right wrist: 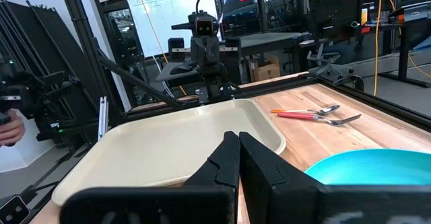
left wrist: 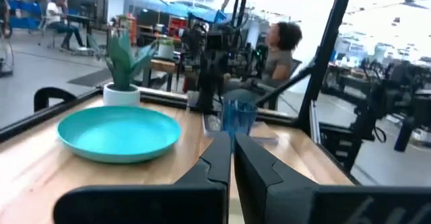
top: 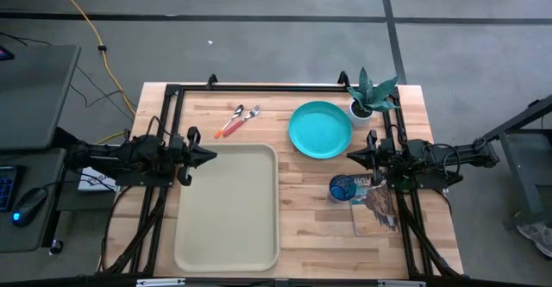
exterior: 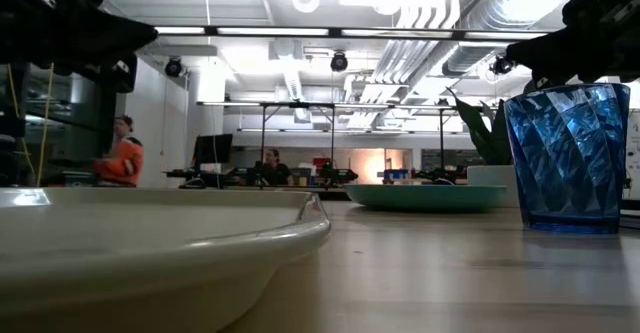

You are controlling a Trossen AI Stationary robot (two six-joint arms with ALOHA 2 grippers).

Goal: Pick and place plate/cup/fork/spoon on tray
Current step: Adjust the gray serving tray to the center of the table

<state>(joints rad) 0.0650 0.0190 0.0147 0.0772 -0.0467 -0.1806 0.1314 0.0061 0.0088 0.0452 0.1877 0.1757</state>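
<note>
The turquoise plate (top: pixel 320 129) lies flat on the table at the far right of centre; it also shows in the left wrist view (left wrist: pixel 119 134). The blue cup (top: pixel 342 188) stands upright on the table nearer the front, also in the low view (exterior: pixel 567 158). The beige tray (top: pixel 228 205) lies flat at the left of centre. A fork with a red handle and a spoon with an orange handle (top: pixel 237 119) lie beyond the tray. My left gripper (top: pixel 212 155) hovers shut over the tray's far left corner. My right gripper (top: pixel 351 156) hovers shut between plate and cup.
A white pot with a green plant (top: pixel 368 97) stands at the far right corner, next to the plate. A printed magazine (top: pixel 376 206) lies by the cup at the right. A dark frame (top: pixel 259 87) runs along the table's far edge. People show in the room beyond.
</note>
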